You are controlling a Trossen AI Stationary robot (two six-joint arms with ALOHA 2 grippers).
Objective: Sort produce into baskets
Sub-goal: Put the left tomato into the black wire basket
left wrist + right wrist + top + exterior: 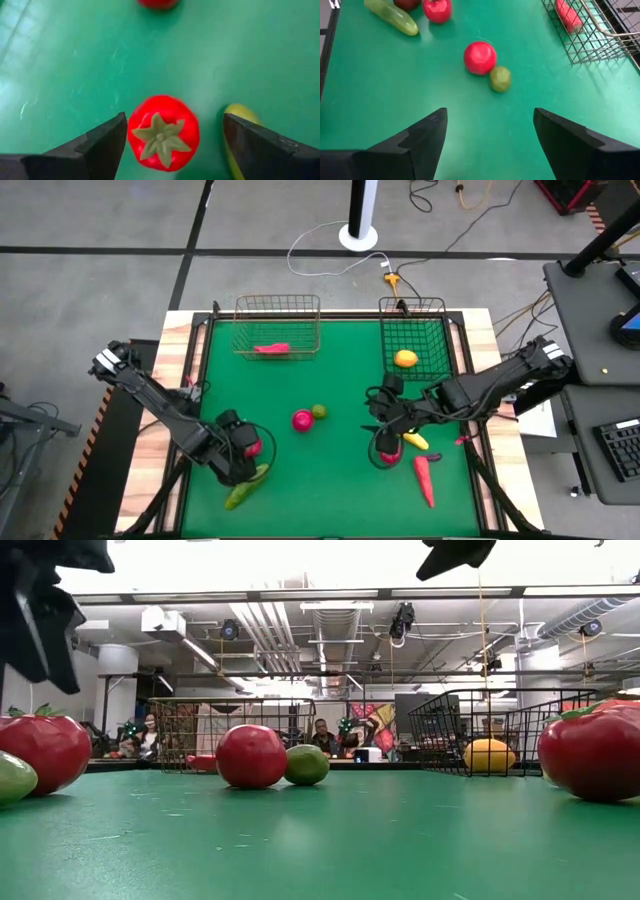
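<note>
Green felt tabletop under two dark arms, wood-framed, grey floor beyond. Left gripper low near the front left, fingers spread wide either side of a red tomato, not touching it; green cucumber just beside. Right gripper above the table's right half, fingers likewise spread, holding nothing. Red round fruit and lime touching at mid-table. Tan wire basket at the far edge with a red piece inside; black wire basket holding a yellow lemon. Red chili near the front right.
</note>
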